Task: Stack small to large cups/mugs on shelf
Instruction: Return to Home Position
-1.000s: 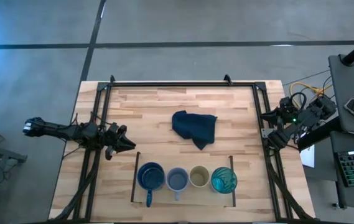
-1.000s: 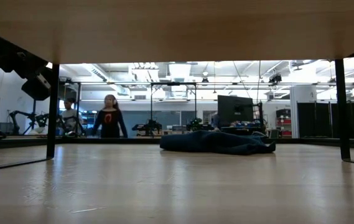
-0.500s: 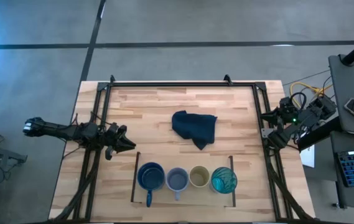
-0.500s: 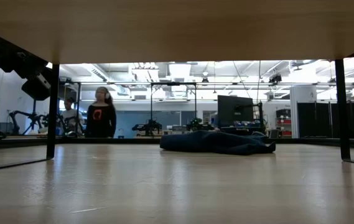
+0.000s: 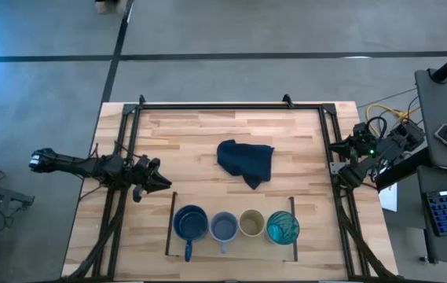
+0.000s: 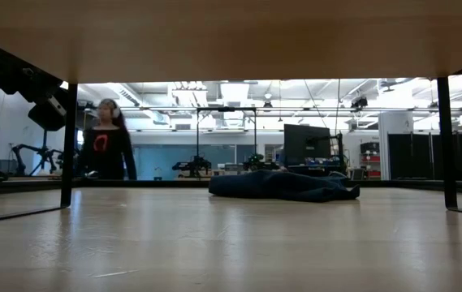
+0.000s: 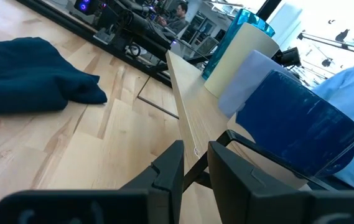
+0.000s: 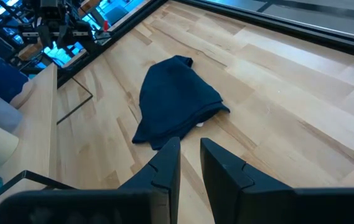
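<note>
Four cups: all stand upright on the shelf (image 5: 247,245), side by side in one row, none nested in another.
Row order (from the left arm's side): mug (image 5: 191,224), grey cup (image 5: 223,227), beige cup (image 5: 251,223), tumbler (image 5: 283,228).
Row axis: parallel to the long edge of the table (image 5: 176,134).
Contents: every cup looks empty from above.
Left gripper (image 5: 163,182): just beside the shelf's left rail (image 5: 169,224), near the mug; jaws drawn to a narrow slit, holding nothing.
Right gripper (image 5: 339,174): at the table's right edge, well apart from the tumbler; jaws likewise narrow and empty.
Nearer arm: the left.
Key relation: the mug lies just ahead and to one side of the left jaws, so you should, I judge, draw that arm back away from the row (a sideways swing risks clipping the rail).
Cloth (image 5: 245,161): mid-table, apart from the shelf and both arms.
</note>
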